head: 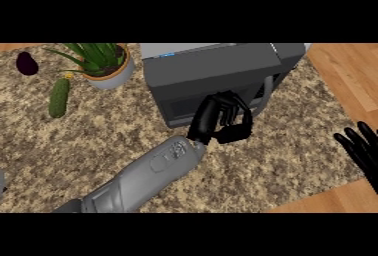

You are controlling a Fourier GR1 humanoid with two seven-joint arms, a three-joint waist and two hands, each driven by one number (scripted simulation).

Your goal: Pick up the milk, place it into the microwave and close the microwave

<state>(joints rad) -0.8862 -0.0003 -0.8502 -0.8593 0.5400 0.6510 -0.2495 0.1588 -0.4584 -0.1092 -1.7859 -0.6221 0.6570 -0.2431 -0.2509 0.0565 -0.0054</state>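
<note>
The dark grey microwave (214,70) stands at the back of the counter, its door with the dark window (188,106) facing me and lying flat against the body. My left hand (209,117) is right in front of that door, beside the vertical handle (263,95). Its fingers (240,107) are curled and nothing shows in them. No milk shows anywhere in the view. At the right edge my right hand (362,147) rests open, fingers up.
A potted green plant (103,62) stands left of the microwave. Further left lie a cucumber (58,97) and a dark eggplant (27,63). The speckled counter (88,150) ends in wooden floor (347,75) at the right.
</note>
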